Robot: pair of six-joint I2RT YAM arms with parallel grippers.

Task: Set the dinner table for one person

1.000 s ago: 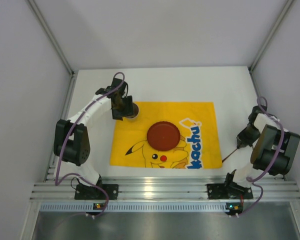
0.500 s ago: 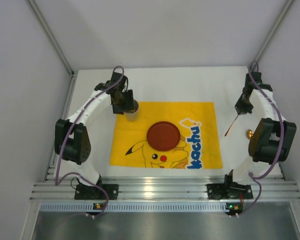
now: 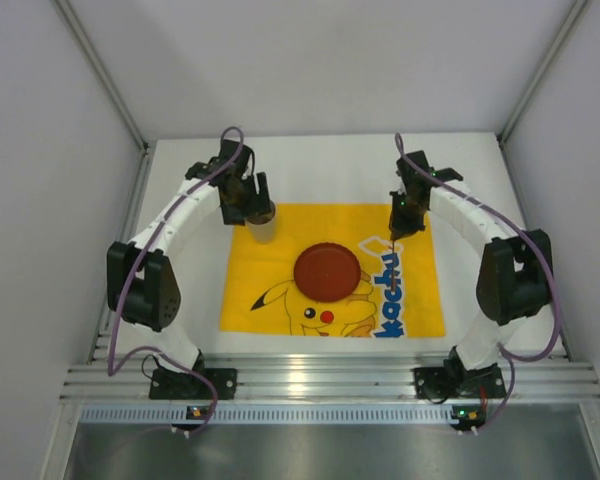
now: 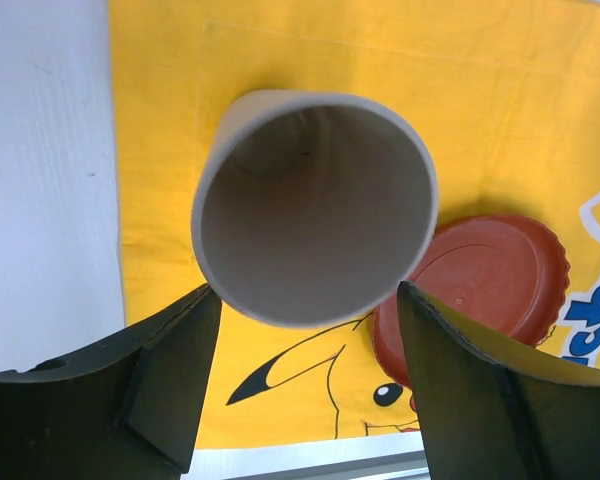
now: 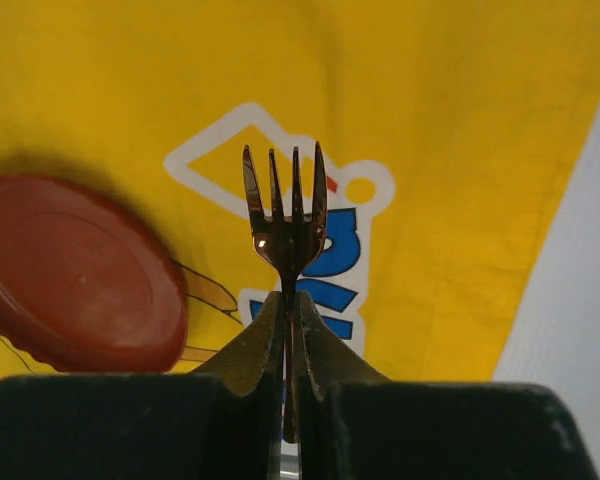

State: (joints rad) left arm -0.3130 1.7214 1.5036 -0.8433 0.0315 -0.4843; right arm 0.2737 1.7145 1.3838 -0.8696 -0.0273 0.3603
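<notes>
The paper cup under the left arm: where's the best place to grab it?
Around its side wall, from above, one finger on each side. The cup stands upright, mouth open, and the left end effector already straddles it; its round wall suits opposing fingers.

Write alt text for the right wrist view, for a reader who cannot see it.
The right gripper, shut on the handle of a copper-coloured fork, holds it tines pointing away over the yellow Pikachu-print cloth. A round red plate lies on the cloth at the left, and a strip of the white dinner table shows at the right.
</notes>
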